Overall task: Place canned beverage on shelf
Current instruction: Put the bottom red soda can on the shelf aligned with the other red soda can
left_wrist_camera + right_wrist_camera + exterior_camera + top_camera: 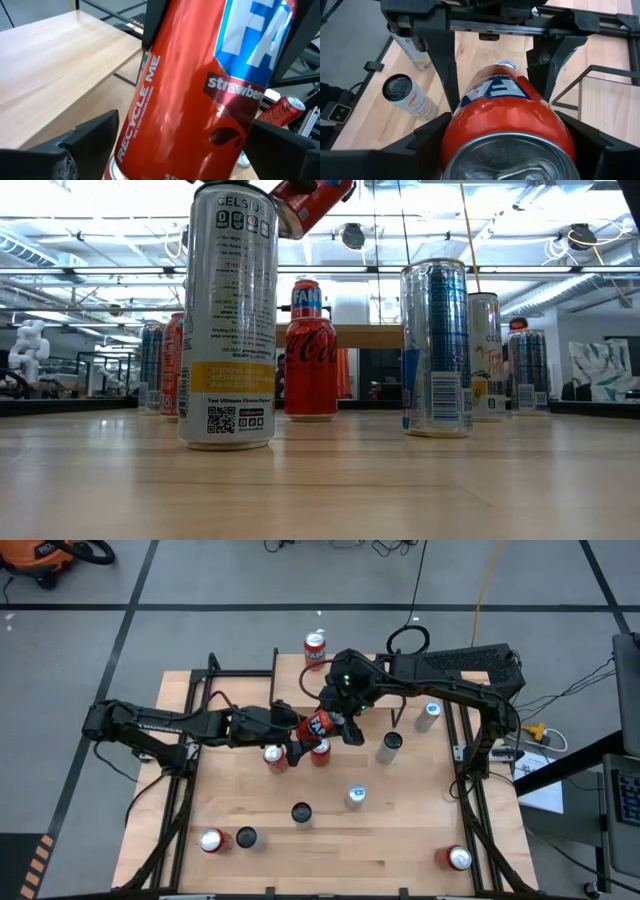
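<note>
Can (320,724) lay tilted between my hands | right gripper (345,727) gripped its top end | left gripper (298,743) stood wide open around it | shelf (290,675) behind

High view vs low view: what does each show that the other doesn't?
Only the high view: both arms meeting mid-table, the left gripper and right gripper at either end of the tilted red Fanta can.

Only the low view: labels close up, such as the Celsius can and Coca-Cola can, plus the room behind.

Both: the lifted Fanta can above the table, standing cans below it.
</note>
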Controlling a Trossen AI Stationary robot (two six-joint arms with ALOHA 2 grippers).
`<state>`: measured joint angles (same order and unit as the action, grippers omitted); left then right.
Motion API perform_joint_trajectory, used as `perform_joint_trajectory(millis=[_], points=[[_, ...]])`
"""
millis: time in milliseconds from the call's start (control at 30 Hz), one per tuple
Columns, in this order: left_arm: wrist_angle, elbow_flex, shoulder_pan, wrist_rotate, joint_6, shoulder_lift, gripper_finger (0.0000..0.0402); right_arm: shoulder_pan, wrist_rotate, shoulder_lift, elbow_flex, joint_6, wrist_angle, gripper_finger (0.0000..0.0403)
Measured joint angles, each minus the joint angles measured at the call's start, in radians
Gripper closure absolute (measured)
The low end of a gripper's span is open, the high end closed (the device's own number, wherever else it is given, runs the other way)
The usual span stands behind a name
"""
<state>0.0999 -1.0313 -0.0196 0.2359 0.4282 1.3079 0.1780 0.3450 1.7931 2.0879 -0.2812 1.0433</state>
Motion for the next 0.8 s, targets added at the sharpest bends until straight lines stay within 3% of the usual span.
perform_joint_trajectory(millis=[300, 533, 800], points=[[0.001, 0.0, 0.0, -0.023, -0.035, 0.0, 0.0068, 0.0, 0.008, 0.0, 0.0, -0.021, 0.002, 0.0124], [-0.005, 0.0, 0.0, -0.022, -0.067, 0.0, 0.0074, -0.001, 0.0, 0.0, 0.0, -0.021, -0.001, 0.0122], [-0.031, 0.001, 0.0, 0.001, -0.071, 0.0, 0.0076, 0.0, -0.006, -0.001, 0.001, 0.072, -0.011, 0.0065]])
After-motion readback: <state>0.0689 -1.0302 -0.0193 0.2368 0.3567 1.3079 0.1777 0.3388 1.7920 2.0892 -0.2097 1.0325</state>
